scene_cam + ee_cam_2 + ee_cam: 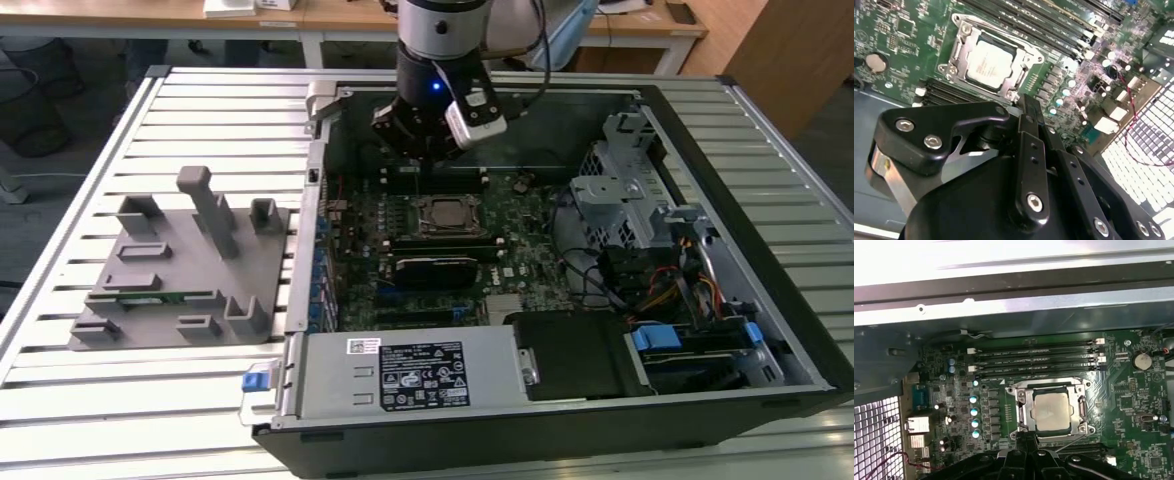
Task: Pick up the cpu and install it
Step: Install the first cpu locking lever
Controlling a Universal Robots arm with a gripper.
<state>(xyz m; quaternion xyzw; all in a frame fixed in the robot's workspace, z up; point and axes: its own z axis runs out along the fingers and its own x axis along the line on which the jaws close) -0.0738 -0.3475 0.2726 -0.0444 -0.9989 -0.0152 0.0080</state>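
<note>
Cpu (1052,411) seated in the socket (1052,410), hand (1026,107) just above it, fingers together and empty; a downward slip could scratch the chip

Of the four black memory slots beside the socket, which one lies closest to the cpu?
The slot bordering the socket frame around the cpu; the other three lie beyond it, toward the case wall.

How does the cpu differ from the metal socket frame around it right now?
The cpu is a flat, solid square with a pale silvery top; the socket frame is an open rectangle of shinier bare metal with screws at its corners. The cpu is smaller and lies inside the frame, which borders it on all sides. Both lie flat on the green motherboard, just ahead of the gripper.
</note>
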